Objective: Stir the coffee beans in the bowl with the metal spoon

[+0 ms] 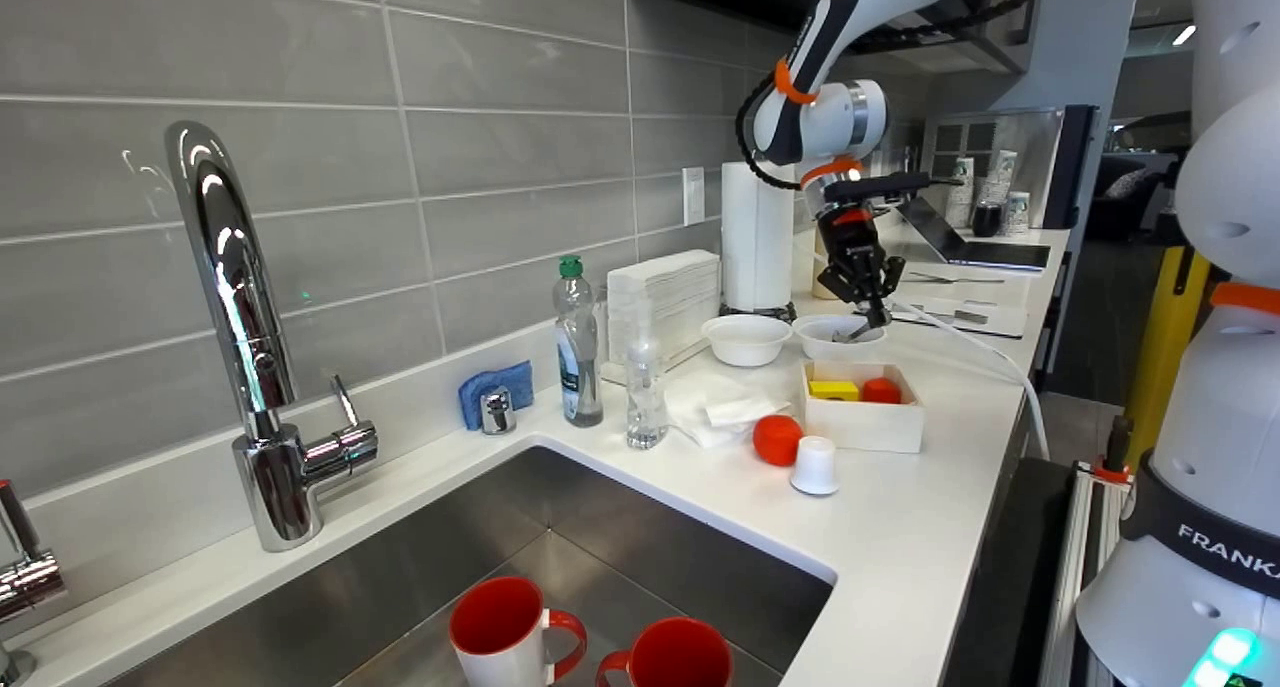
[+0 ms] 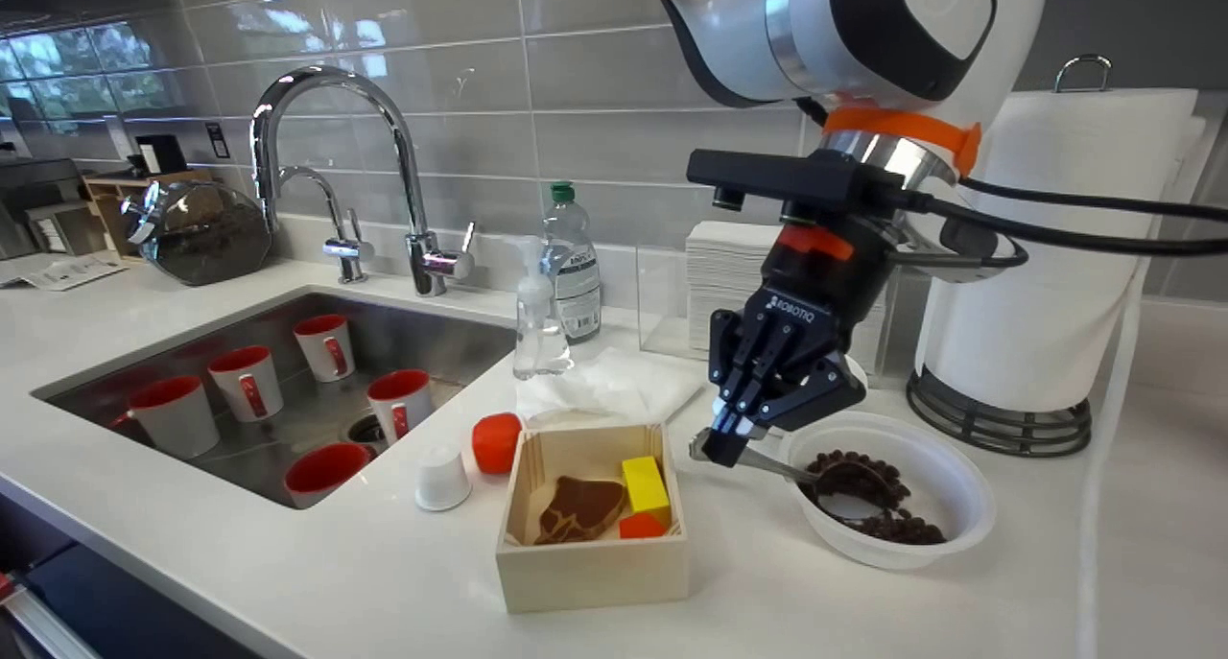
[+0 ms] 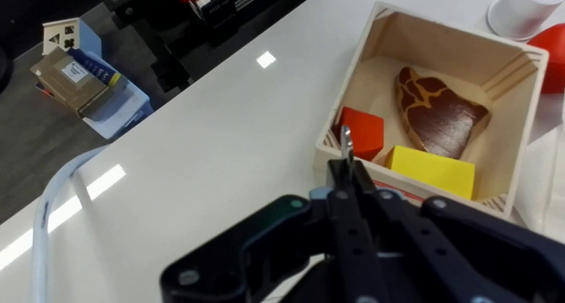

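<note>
The Robotiq gripper clamps the metal spoon, its scoop among coffee beans inside the rim of the white bowl; a strip of countertop separates it from the wooden box.

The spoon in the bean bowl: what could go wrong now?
Some beans might hop over the side of the bowl if the spoon sweeps fast, since they lie right by it. The spoon could twist, because the gripper pinches only its thin handle. The bowl might slide, as nothing seems to hold it.

1 gap runs btwn box & bowl, spoon above, towel roll nearby.
</note>
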You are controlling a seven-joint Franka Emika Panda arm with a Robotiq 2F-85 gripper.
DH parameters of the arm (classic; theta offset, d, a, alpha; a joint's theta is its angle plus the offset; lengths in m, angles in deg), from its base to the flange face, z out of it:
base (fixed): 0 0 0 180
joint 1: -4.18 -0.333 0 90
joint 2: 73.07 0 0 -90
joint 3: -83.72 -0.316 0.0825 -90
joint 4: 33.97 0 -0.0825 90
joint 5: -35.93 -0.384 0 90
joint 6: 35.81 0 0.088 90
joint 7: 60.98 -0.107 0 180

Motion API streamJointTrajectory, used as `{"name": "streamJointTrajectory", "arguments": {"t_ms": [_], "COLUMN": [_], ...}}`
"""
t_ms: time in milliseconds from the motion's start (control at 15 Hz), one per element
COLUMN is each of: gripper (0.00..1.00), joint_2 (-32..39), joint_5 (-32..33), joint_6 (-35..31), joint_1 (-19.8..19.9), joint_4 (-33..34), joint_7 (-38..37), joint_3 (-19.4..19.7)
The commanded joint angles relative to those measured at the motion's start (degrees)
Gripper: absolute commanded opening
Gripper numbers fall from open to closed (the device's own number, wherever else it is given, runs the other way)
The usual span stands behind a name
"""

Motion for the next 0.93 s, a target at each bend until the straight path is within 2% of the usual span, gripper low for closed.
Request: {"name": "streamJointTrajectory", "arguments": {"t_ms": [0, 267, 600, 867], "gripper": [0.01, 0.01, 0.01, 0.01], "joint_2": [-2.0, -1.8, -0.6, -0.4], "joint_5": [-0.9, -1.4, 1.1, 5.2], "joint_6": [-1.3, -5.2, -12.7, -11.6], "joint_1": [-0.8, -1.1, -1.4, -2.0], "joint_4": [-1.2, -1.3, -2.3, -3.1], "joint_7": [2.2, 1.2, -0.5, -2.2], "joint_3": [-1.0, -1.4, -0.6, 0.6]}}
